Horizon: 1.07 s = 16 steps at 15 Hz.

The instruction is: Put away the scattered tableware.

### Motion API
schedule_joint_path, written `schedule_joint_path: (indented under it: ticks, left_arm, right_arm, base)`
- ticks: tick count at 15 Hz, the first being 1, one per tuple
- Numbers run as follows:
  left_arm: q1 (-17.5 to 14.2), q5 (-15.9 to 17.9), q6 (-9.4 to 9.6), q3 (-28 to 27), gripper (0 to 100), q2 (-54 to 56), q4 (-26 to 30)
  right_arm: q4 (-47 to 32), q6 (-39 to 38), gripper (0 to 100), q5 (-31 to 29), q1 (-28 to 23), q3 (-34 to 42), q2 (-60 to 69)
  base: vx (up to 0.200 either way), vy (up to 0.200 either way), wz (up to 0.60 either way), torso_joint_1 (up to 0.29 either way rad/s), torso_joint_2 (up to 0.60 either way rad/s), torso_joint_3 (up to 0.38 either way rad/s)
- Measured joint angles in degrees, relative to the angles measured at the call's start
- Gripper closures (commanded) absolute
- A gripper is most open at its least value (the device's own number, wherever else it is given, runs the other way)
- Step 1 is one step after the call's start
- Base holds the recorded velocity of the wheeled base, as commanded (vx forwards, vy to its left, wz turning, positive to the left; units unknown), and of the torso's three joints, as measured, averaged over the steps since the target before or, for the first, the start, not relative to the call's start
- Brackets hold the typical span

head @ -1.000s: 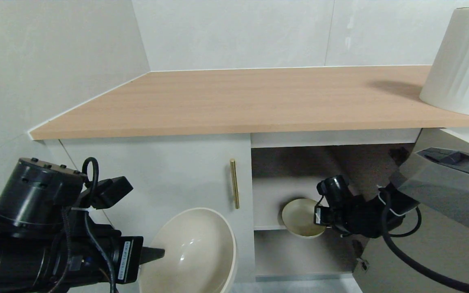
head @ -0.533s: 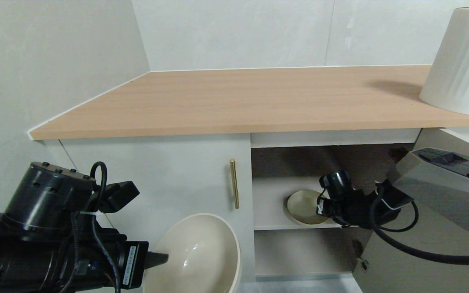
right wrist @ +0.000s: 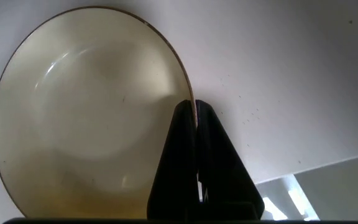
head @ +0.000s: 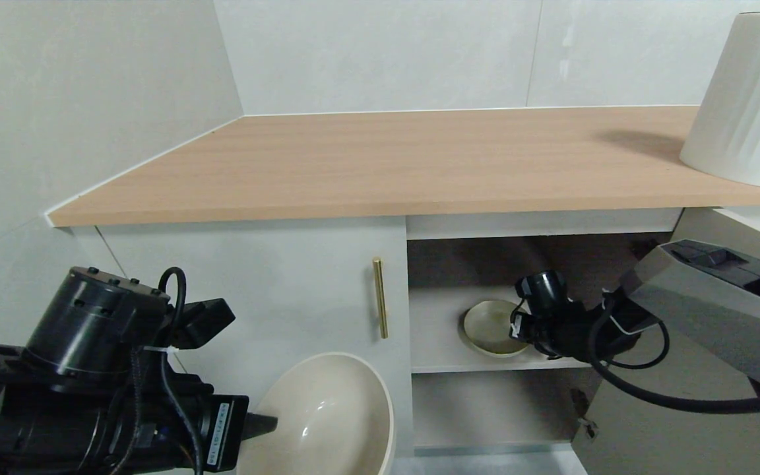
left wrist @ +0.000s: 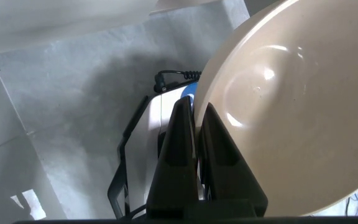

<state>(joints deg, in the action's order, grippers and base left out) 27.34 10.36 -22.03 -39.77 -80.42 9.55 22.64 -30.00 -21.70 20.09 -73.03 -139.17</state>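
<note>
A large cream bowl (head: 324, 422) hangs tilted at the lower left, before the closed cabinet door; my left gripper (head: 258, 425) is shut on its rim. In the left wrist view the fingers (left wrist: 188, 134) pinch the bowl (left wrist: 291, 112) by its edge. Inside the open right compartment, a small yellowish plate (head: 489, 326) lies low over the white shelf (head: 436, 330), with my right gripper (head: 518, 328) shut on its rim. The right wrist view shows the plate (right wrist: 86, 112) clamped at its edge by the fingers (right wrist: 194, 143).
A wooden countertop (head: 386, 165) runs above the cabinet, with a white ribbed lampshade (head: 753, 99) at its right end. The left door (head: 274, 297) is closed and carries a brass handle (head: 380, 307). A lower compartment (head: 492, 409) lies under the shelf.
The right gripper has carried the small plate deeper into the cabinet, over the shelf. The left arm with the bowl has shifted slightly right and down.
</note>
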Motion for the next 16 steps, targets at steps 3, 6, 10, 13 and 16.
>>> schedule_joint_path:
  ticks: [3, 6, 10, 13, 16]
  left_arm:
    - [0.0, 0.0, 0.0, 0.0, 100, -0.3, 0.0]
    - [0.0, 0.0, -0.02, 0.0, 100, -0.8, -0.1]
    - [0.1, -0.2, -5.1, 0.4, 100, -3.2, -3.8]
    - [1.4, -4.0, -11.14, 0.3, 100, -7.1, -6.2]
    - [4.9, -14.2, -13.23, 0.2, 100, -13.4, -6.8]
  right_arm:
    - [-0.1, 0.1, 0, 0.0, -0.1, -0.7, -0.3]
    - [-0.1, 0.1, 0, 0.0, -0.1, -1.2, -0.4]
    - [-0.3, 0.0, 0, 0.1, 0.2, -0.2, 0.9]
    - [-1.6, 1.5, 0, 1.0, 4.3, 5.3, 6.0]
    - [-2.5, 5.6, 0, 5.3, 10.8, 13.0, 12.8]
  base:
    - [0.0, 0.0, 0.0, 0.0, 0.0, 0.0]
    - [0.0, 0.0, 0.0, 0.0, 0.0, 0.0]
    - [0.0, 0.0, 0.0, 0.0, 0.0, 0.0]
    - [0.0, 0.0, 0.0, 0.0, 0.0, 0.0]
    - [0.0, 0.0, 0.0, 0.0, 0.0, 0.0]
